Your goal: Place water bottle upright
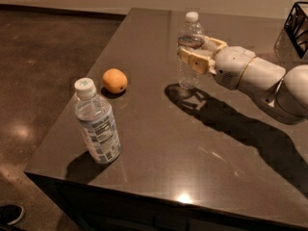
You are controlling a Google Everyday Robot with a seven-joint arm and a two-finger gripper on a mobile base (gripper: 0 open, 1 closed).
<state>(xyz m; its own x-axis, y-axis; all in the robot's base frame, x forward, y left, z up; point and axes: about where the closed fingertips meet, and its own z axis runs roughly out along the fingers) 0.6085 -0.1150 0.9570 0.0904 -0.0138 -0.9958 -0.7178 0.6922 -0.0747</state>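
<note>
Small clear crinkled plastic water bottle (186, 74), white cap, stands upright with its base on the dark grey desk (159, 143). Cream two-finger claw (193, 49) reaches in from the water bottle's right, fingers closed on its upper body, one on each side. Round orange fruit (115, 80) sits well left of the water bottle. Larger clear labelled bottle (97, 124), blue-and-white label, stands upright farther left, nearer the camera.

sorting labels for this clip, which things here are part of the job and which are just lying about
In the job: water bottle, upright on the table; pincer, shut around its middle.
Lying about: labelled bottle, orange, black wire basket at the right edge.
</note>
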